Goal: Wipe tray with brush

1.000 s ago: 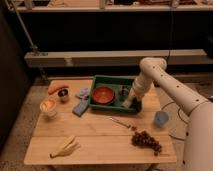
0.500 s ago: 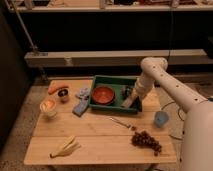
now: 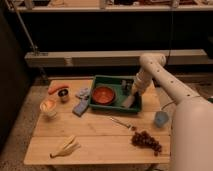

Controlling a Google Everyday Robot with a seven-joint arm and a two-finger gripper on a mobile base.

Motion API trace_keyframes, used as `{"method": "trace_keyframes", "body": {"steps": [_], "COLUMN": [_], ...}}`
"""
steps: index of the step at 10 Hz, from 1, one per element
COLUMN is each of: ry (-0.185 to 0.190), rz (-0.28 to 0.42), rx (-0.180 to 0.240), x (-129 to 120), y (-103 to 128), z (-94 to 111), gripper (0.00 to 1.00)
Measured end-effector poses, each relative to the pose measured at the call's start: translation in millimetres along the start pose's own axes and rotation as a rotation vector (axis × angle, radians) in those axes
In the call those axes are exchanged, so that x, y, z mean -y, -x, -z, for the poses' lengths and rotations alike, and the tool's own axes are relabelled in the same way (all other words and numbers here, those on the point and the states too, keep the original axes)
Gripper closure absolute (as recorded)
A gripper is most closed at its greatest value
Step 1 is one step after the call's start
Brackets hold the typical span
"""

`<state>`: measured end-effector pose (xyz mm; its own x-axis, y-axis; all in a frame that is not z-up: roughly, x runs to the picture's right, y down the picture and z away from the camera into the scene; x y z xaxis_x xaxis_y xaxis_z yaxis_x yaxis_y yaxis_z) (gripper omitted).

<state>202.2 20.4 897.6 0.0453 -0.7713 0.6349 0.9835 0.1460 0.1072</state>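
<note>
One relation matters — the brush [image 3: 129, 102] lies in the right end of the tray [image 3: 107, 78], just under and in front of the gripper [image 3: 128, 91], its long axis slanting toward the front left. Whether the gripper is clamped on it I cannot tell. The bowl [image 3: 103, 95] fills the tray's left — any wiping stroke has to stay to its right.

I am sliding my jaws, with the brush [image 3: 129, 103] beneath them, slightly closer to the tray's [image 3: 107, 77] back edge.
</note>
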Motion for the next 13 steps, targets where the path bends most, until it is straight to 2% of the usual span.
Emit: {"method": "trace_keyframes", "body": {"steps": [2, 5, 9, 11, 13], "ry": [-0.015, -0.052, -0.105, -0.117, -0.113], "rz": [0.004, 0.039, 0.104, 0.119, 0.129], "rx": [-0.009, -0.012, 0.001, 0.004, 0.009], "x": [8.4, 38.3, 65.2, 66.6, 61.0], "y": [-6.0, -9.6, 5.3, 12.9, 24.3], "z": [1.2, 1.2, 4.7, 8.1, 10.3], "gripper": [1.00, 1.00, 1.00, 1.00, 1.00]}}
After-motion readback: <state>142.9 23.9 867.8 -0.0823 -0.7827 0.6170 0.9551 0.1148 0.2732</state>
